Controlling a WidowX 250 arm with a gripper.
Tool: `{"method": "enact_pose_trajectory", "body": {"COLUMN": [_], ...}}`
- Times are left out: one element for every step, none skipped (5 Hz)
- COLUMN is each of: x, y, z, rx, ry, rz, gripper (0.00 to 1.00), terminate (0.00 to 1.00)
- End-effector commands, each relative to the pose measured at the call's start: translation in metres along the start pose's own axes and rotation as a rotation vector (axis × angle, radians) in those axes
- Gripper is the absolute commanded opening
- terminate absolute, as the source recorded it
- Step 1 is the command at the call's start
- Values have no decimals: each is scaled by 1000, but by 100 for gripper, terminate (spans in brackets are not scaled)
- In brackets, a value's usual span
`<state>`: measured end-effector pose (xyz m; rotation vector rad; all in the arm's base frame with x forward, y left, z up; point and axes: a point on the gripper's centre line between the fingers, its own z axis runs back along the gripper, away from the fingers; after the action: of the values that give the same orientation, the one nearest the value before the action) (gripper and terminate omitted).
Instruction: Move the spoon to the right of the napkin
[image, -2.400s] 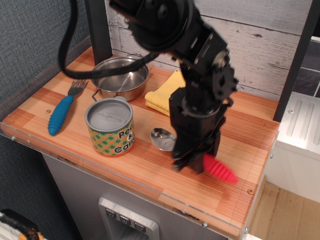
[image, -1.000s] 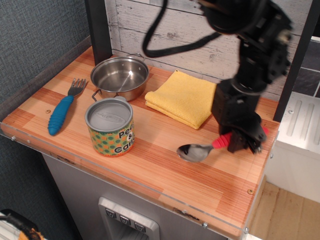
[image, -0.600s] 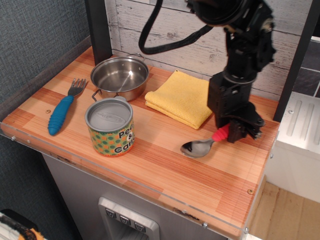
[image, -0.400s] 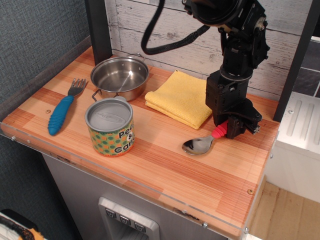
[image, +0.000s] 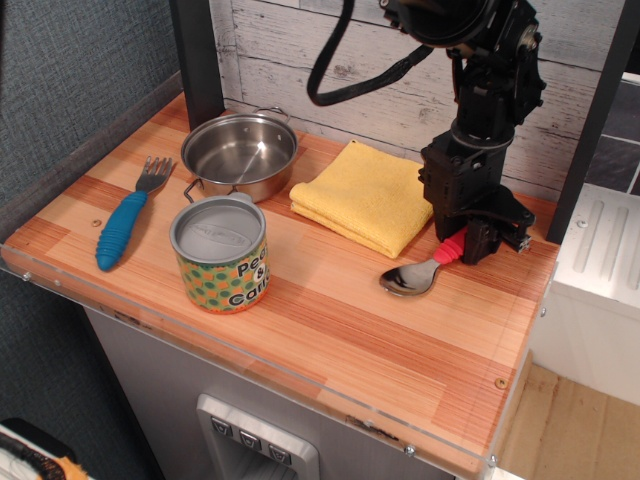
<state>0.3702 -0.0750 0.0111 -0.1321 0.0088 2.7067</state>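
Observation:
The spoon (image: 412, 278) has a shiny metal bowl and a red handle. Its bowl rests on or just above the wooden table (image: 300, 320), right of and slightly in front of the napkin (image: 367, 196), a folded yellow cloth at the back middle. My gripper (image: 472, 245) is shut on the spoon's red handle; only a short piece of the handle (image: 450, 250) shows below the black fingers. The arm comes down from the top of the frame, right of the napkin.
A steel pot (image: 240, 155) stands at the back left. A can with a green dotted label (image: 219, 254) stands in front of it. A blue-handled fork (image: 126, 217) lies at the left. The table's right edge (image: 535, 330) is close to the gripper.
The gripper lifted the spoon from the front middle and carried it right and toward the back. Over the last second it moved further back-right with the spoon, now beside the napkin.

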Motion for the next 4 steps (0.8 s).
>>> {"method": "enact_pose_trajectory", "body": {"x": [1, -1, 0, 0], "y": [-14, -13, -14, -16], "z": [20, 25, 32, 47], "rx": [-76, -98, -113, -122], "ry": [84, 91, 109, 83], "rz": [-24, -54, -110, -189], "gripper": [100, 100, 100, 100], "terminate": [0, 0, 0, 0]}}
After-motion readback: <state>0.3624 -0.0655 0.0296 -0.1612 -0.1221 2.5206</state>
